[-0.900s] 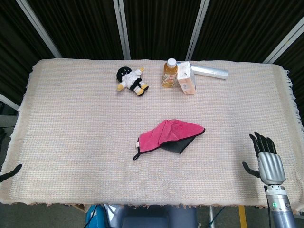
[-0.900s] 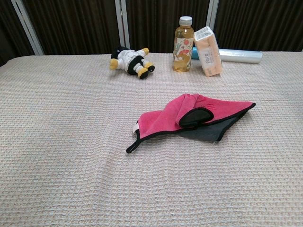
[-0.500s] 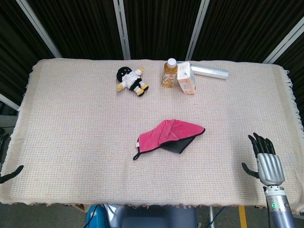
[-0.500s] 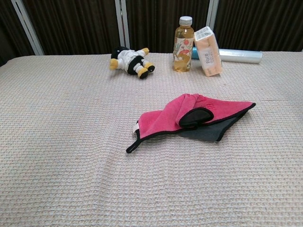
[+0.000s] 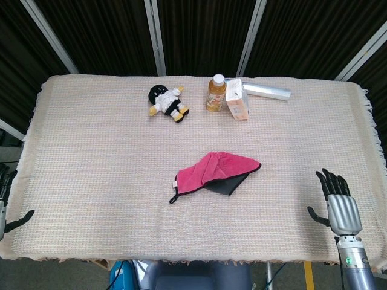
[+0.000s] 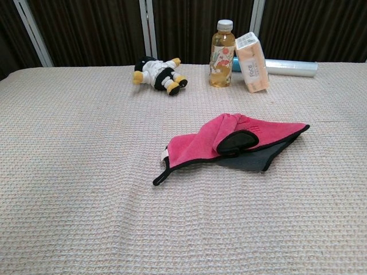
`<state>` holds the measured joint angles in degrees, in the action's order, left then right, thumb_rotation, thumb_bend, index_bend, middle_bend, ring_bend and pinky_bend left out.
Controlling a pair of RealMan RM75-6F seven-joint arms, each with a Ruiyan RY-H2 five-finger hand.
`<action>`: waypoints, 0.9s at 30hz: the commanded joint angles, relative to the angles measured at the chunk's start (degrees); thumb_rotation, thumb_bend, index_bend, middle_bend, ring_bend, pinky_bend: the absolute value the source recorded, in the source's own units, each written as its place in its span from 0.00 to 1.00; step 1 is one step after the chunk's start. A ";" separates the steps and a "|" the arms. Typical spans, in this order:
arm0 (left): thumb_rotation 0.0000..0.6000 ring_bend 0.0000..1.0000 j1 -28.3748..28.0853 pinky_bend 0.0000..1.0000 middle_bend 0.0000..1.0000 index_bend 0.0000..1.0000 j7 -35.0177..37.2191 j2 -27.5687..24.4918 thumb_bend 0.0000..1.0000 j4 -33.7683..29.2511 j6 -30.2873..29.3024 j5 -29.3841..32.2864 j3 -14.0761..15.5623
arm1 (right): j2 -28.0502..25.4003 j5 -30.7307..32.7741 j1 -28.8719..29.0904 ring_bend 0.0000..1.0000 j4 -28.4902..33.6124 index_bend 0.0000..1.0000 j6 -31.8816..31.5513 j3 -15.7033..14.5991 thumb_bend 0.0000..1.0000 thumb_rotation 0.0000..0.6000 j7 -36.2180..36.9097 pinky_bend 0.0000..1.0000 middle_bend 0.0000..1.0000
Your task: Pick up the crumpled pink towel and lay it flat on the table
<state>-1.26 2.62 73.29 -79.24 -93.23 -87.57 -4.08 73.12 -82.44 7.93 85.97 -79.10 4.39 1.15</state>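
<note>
A: Start big. What covers the table (image 5: 78,151)?

B: A pale waffle-weave cloth, edge to edge. The pink towel (image 5: 208,171) lies bunched near its middle, pink side folded over a dark grey underside, hanging loop trailing toward the near-left; nothing touches it

A: And the hands?

B: The right hand (image 5: 340,202) hovers at the near-right edge, fingers spread, holding nothing, well apart from the towel. Only a sliver of the left hand (image 5: 6,208) shows at the far-left edge; I cannot tell its pose

A: The small stuff?

B: Foil roll (image 5: 268,91), carton (image 5: 237,99), bottle (image 5: 215,93) and plush doll (image 5: 168,101) sit along the back, probably parked clear of the spreading area
</note>
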 commanded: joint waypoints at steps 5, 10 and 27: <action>1.00 0.00 -2.47 0.00 0.00 0.12 -0.47 0.84 0.10 -3.02 1.50 -2.97 0.24 | -0.13 0.38 0.15 0.00 0.01 0.00 0.32 0.29 0.28 1.00 0.92 0.00 0.00; 1.00 0.00 -6.92 0.00 0.01 0.15 -5.93 2.67 0.10 -7.05 4.75 -5.97 -0.84 | 0.07 1.13 0.53 0.00 -0.50 0.00 1.18 0.66 0.27 1.00 1.57 0.00 0.00; 1.00 0.00 -23.83 0.00 0.01 0.10 -28.94 20.45 0.10 -6.35 22.66 -2.47 -7.62 | -0.50 3.08 0.83 0.00 -0.95 0.00 2.61 1.56 0.27 1.00 4.45 0.00 0.00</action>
<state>-22.97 -24.47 91.01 -87.22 -72.70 -91.61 -10.46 72.70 -79.56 8.71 85.08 -76.67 5.82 5.32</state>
